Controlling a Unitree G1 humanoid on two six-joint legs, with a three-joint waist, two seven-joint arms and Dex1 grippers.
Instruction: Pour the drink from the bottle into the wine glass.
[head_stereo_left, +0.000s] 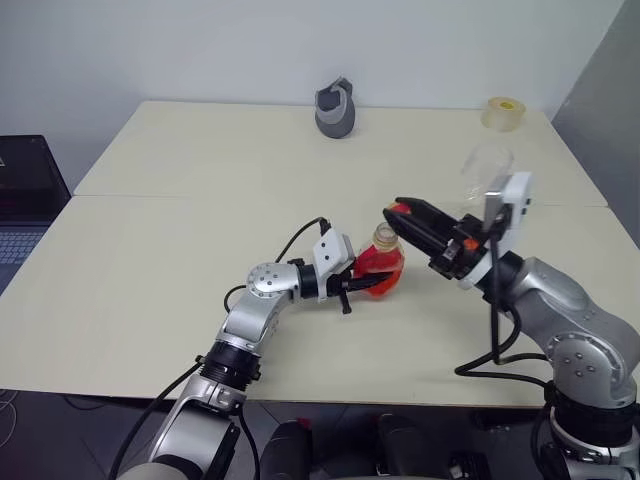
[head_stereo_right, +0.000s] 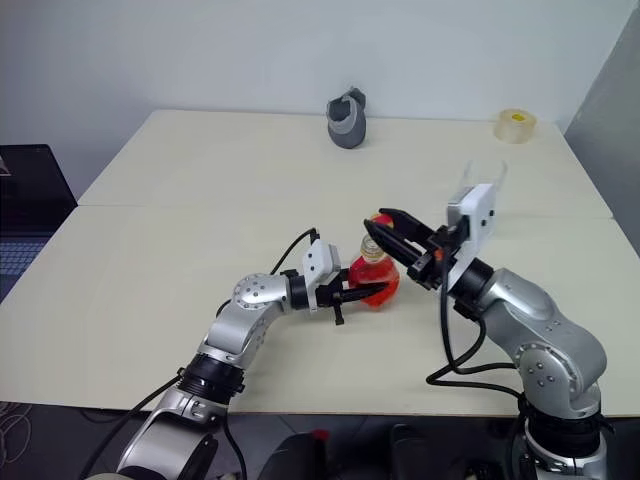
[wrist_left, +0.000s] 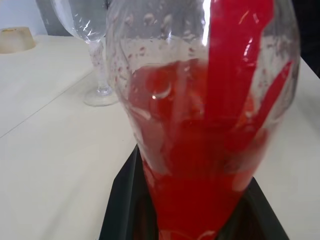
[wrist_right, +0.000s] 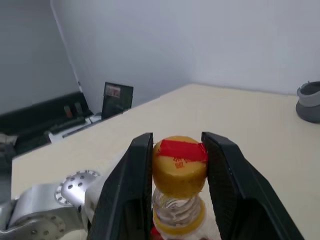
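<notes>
The left gripper (head_stereo_left: 352, 285) has its jaws clamped on the soft, squashy bottle (head_stereo_left: 380, 268) above the worktop (head_stereo_left: 150, 250); the right gripper (wrist_right: 176, 162) pinches the cap (wrist_right: 179, 165); the fragile wine glass (wrist_left: 95, 55) waits nearby.

Bright red drink (wrist_left: 200, 165) in a clear bottle (head_stereo_left: 381, 268); yellow cap (wrist_right: 179, 165) with red strip; cream table (head_stereo_left: 180, 250); grey jug (head_stereo_left: 337, 108).
</notes>
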